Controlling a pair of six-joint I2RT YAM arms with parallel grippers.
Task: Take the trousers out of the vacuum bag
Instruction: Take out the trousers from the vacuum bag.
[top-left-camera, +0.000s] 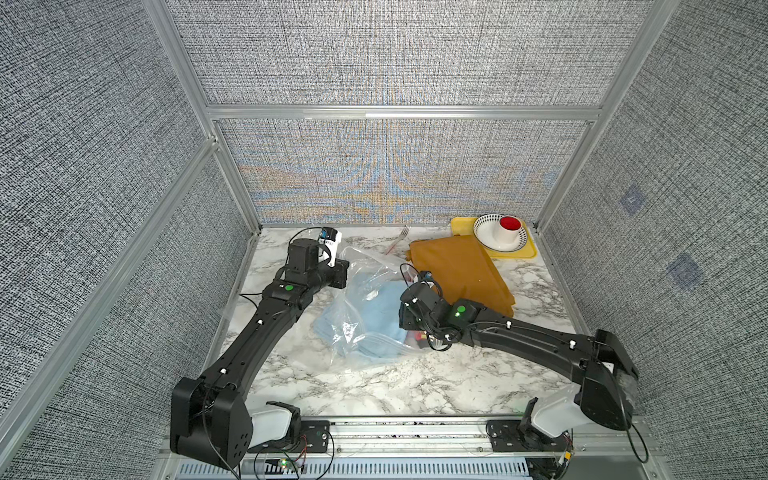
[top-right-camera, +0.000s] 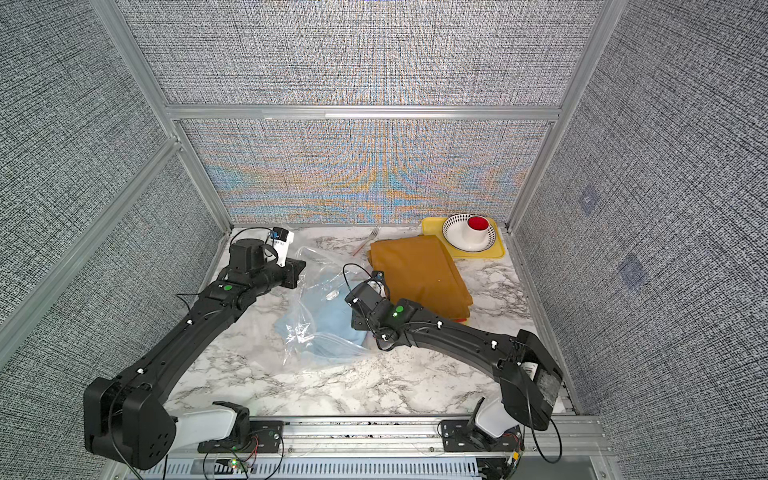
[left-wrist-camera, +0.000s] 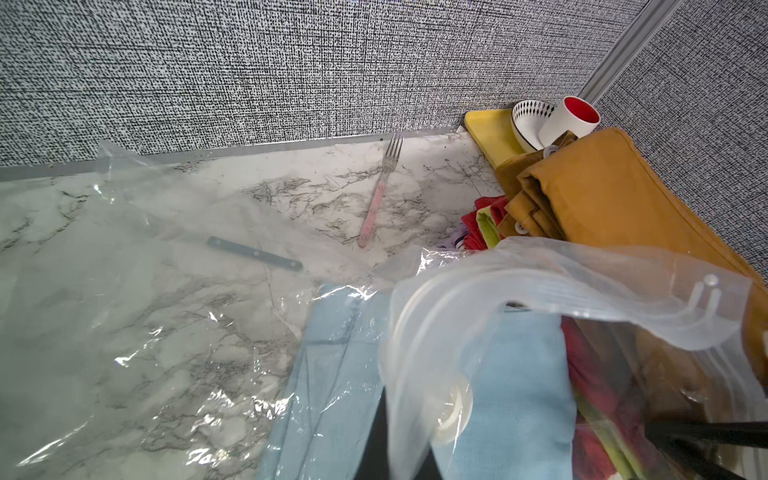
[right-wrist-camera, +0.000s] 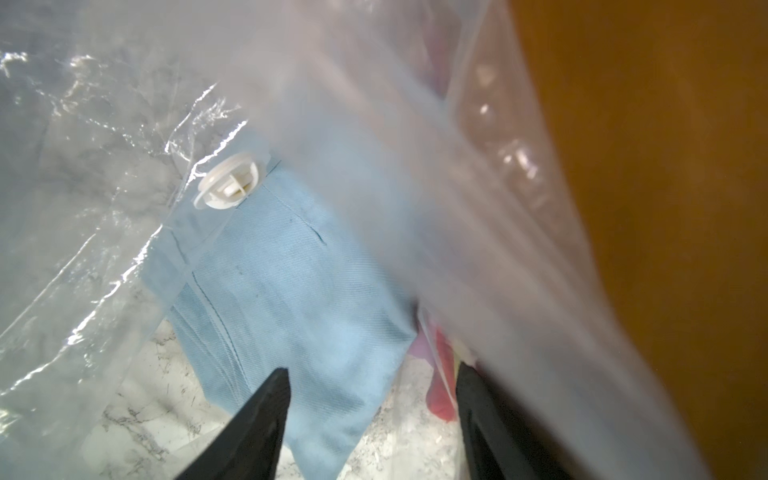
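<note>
The see-through vacuum bag (top-left-camera: 361, 270) lies crumpled mid-table, its white valve (right-wrist-camera: 228, 187) over the light blue trousers (top-left-camera: 374, 320) inside. My left gripper (top-left-camera: 345, 272) is shut on the bag's film at the back left and holds it raised; in the left wrist view the plastic rises out of the closed jaws. At the bag's right side my right gripper (right-wrist-camera: 370, 395) stands open, its black fingers (right-wrist-camera: 266, 411) straddling a corner of the blue trousers without touching it. Orange trousers (top-left-camera: 461, 270) lie outside the bag at the right on a pile showing red cloth (left-wrist-camera: 482, 224).
A yellow tray (top-left-camera: 463, 226) in the back right corner carries a patterned bowl (top-left-camera: 488, 235) and a white cup (top-left-camera: 510, 228) with a red inside. A pink-handled fork (left-wrist-camera: 380, 195) lies by the back wall. A flat grey strip (left-wrist-camera: 253, 253) lies under the bag film.
</note>
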